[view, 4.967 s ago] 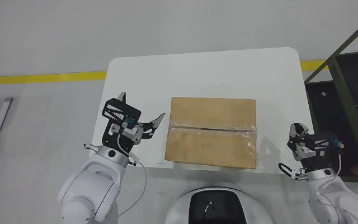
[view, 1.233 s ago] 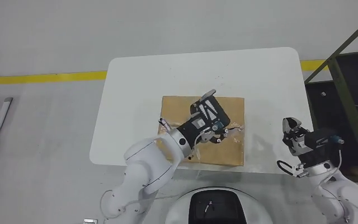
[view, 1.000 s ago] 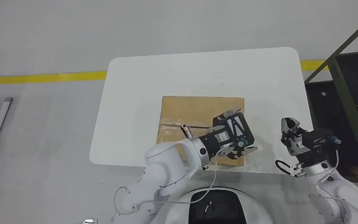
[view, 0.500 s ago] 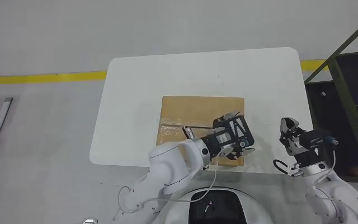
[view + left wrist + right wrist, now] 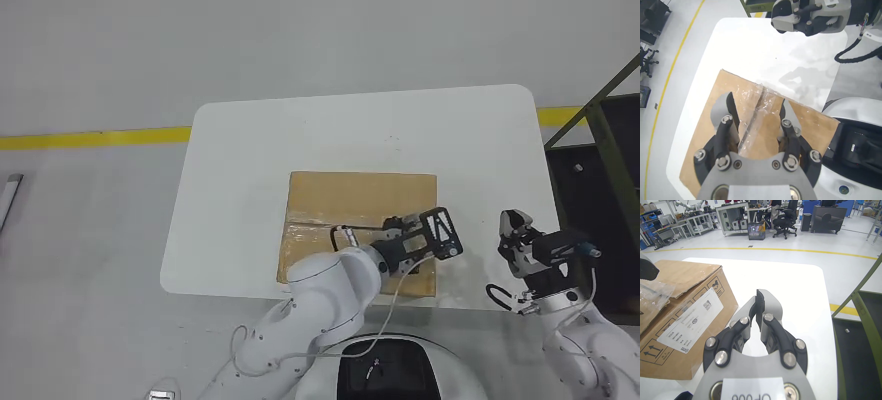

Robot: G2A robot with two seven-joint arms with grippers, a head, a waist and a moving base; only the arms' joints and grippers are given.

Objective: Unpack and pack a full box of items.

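A closed brown cardboard box [image 5: 350, 205] lies in the middle of the white table [image 5: 260, 150], its top seam covered by crinkled clear tape [image 5: 761, 102]. My left gripper [image 5: 440, 237] hovers over the box's right end, open, one finger on each side of the taped seam [image 5: 757, 100]. My right gripper [image 5: 517, 238] is shut and holds nothing, above the table's right edge beside the box [image 5: 687, 306]. In the right wrist view its fingertips [image 5: 758, 294] point across bare table. A white label [image 5: 691, 321] is stuck on the box's side.
A green metal rack [image 5: 600, 130] stands off the table's right side. A yellow line [image 5: 90, 138] runs across the floor behind. Bare table surface surrounds the box on the far, left and right sides.
The left arm swung from the table's left side across the box to its right end. The box slid a little to the left. The right gripper barely moved.
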